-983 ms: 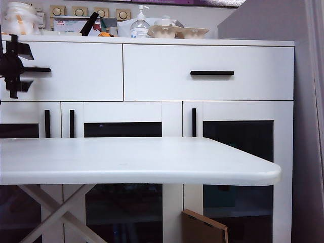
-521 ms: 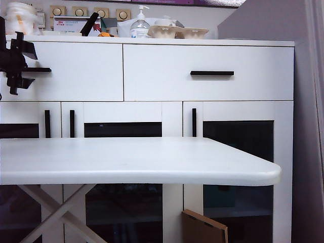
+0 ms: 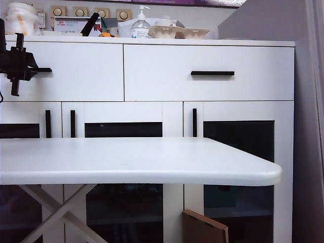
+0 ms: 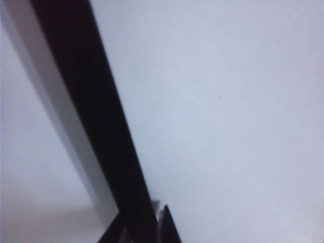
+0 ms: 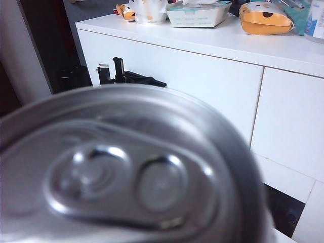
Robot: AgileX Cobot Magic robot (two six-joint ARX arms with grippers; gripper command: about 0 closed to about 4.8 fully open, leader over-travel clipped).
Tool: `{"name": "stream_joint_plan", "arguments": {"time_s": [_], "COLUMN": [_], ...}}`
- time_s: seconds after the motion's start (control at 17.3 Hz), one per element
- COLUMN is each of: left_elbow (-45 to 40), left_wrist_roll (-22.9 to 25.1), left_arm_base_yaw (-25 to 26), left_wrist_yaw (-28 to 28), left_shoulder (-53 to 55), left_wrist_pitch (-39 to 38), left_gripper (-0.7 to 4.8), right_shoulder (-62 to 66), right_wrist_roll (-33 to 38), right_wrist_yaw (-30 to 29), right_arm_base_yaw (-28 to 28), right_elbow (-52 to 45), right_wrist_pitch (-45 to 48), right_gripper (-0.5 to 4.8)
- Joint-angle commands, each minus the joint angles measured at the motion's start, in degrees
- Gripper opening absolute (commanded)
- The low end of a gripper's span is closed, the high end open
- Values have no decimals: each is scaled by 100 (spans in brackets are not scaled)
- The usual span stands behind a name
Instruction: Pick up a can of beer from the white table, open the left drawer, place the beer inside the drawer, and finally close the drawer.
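Observation:
The left drawer [image 3: 76,71] is closed, its white front flush with the cabinet. My left gripper [image 3: 19,68] is at the drawer's black bar handle [image 3: 43,70], near the left edge of the exterior view. In the left wrist view the handle [image 4: 96,116] runs between the fingertips of my left gripper [image 4: 142,228], which are shut on it. The silver top of the can of beer [image 5: 126,172] fills the right wrist view, held up in front of the cabinet by my right gripper, whose fingers are hidden behind it. The white table [image 3: 152,162] stands in front of the cabinet.
The right drawer [image 3: 253,76] has its own black handle [image 3: 212,73]. A pump bottle [image 3: 139,23], boxes and trays crowd the cabinet top. Glass doors with vertical handles [image 3: 194,122] lie below the drawers. A cardboard piece [image 3: 205,228] leans under the table.
My left gripper's jaws have closed on the left drawer's handle, after shifting slightly up and towards it. The drawer has not moved.

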Motion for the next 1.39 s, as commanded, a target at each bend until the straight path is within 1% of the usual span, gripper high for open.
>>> {"name": "stream_joint_plan", "arguments": {"time_s": [0.06, 0.12, 0.17, 0.29, 0.4, 0.58, 0.69, 0.81, 0.87, 0.93, 1.04, 1.16, 1.27, 1.39], "left_elbow": [-179, -352, -503, -592, -592, -597, -785, -1381, -1727, -2234, -2885, -3386, -3904, -4273], "left_wrist_roll": [505, 468, 439, 186, 188, 225, 116, -223, -365, -396, -393, -367, -166, -133], "left_arm_base_yaw": [-7, -7, -4, 15, 11, 20, 44, 48, 46, 46, 48, 50, 50, 50], "left_wrist_yaw": [343, 236, 258, 654, 636, 660, 612, 426, 310, 258, 262, 415, 428, 603], "left_shoulder": [-17, -17, -17, -20, -22, -20, -22, -39, -109, -286, -581, -879, -1325, -1668], "left_wrist_pitch": [846, 1523, 1985, 2216, 2535, 2710, 2914, 3847, 4111, 4306, 4393, 4575, 4680, 4706], "left_gripper": [-6, -6, -6, -6, -6, -6, -6, -6, -6, -6, -6, -6, -6, -6], "right_shoulder": [-92, -92, -92, -90, -90, -90, -90, -90, -90, -90, -90, -90, -90, -90], "right_wrist_roll": [2, 2, 2, 0, 0, 0, 0, 0, 0, 0, 0, 0, 0, 0], "right_wrist_yaw": [-11, -11, -11, 13, 214, 229, 229, 227, 227, 227, 229, 249, 249, 247], "right_arm_base_yaw": [7, 7, 7, 2, 0, 0, 0, 0, 0, 0, 0, 0, 0, 2], "right_elbow": [63, 63, 63, 63, 63, 63, 63, 63, 63, 63, 63, 63, 63, 63], "right_wrist_pitch": [348, 348, 348, 352, 352, 354, 354, 352, 348, 343, 343, 343, 332, 323], "right_gripper": [112, 112, 112, 112, 112, 112, 112, 112, 112, 112, 112, 112, 112, 112]}}
